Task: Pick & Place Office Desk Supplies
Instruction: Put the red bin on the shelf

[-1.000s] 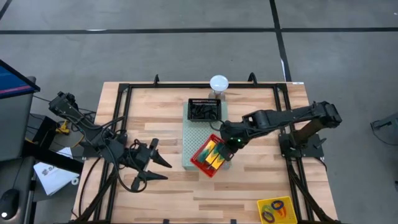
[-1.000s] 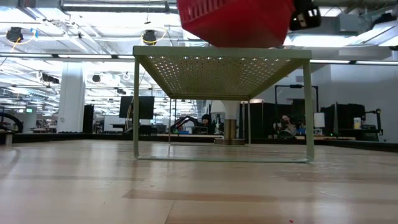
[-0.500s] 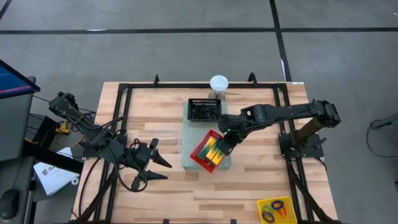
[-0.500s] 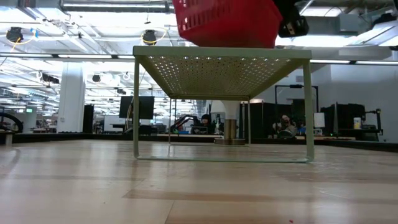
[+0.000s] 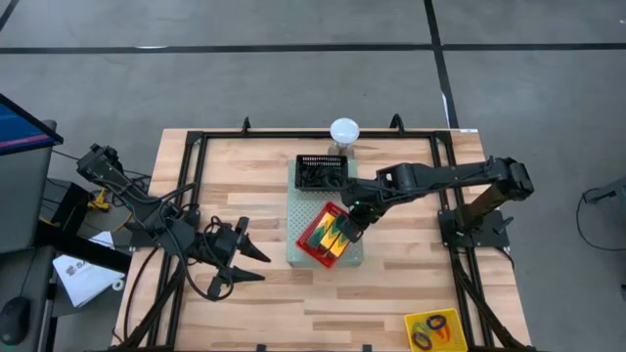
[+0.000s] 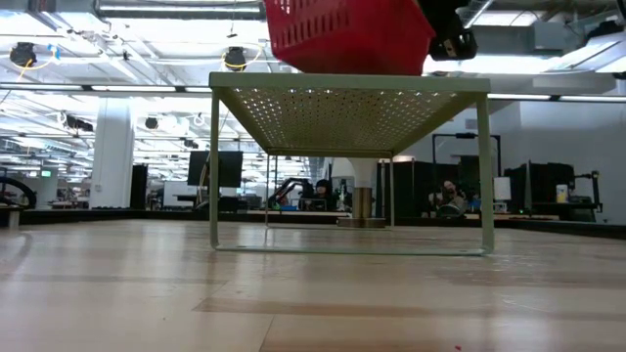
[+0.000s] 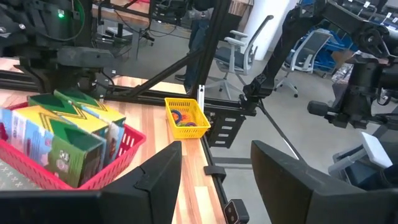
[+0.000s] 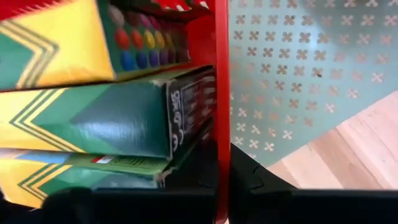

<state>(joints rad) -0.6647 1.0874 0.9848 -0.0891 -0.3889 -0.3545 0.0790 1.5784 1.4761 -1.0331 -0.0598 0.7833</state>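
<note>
**Overhead, a red basket of printed boxes is sitting over the perforated board**

Right now the right gripper (image 5: 349, 223) is clamping the rim of the red basket (image 5: 315, 246), one finger inside and one outside the red wall, as the right wrist view is showing. The basket is lying above the pale-green perforated board (image 5: 305, 213), its long axis running diagonally from the board's near-left corner up toward the right arm. In the low view the red basket (image 6: 347, 37) is sitting at the level of the board's top (image 6: 348, 84); whether it is touching is hard to tell. The printed boxes (image 5: 333, 241), yellow and green, are standing side by side inside it, their long sides running along the basket's long axis. The near end of the basket is reaching the board's front edge, and bare worktop (image 5: 391, 293) is lying open beyond that edge.

On the board, the black basket (image 5: 322, 172) is sitting at the board's far end, with the white dome (image 5: 343, 129) farther back near the worktop's rear rail. Between the black basket and the red one, a strip of board is showing uncovered.

Off at the near right corner of the worktop, the yellow basket (image 5: 433, 329) is holding coloured band loops (image 5: 428, 330), well apart from the board.

The left gripper (image 5: 246, 258) is waiting with its fingers spread and nothing between them, over the worktop to the left of the board, with open wood around it.
</note>
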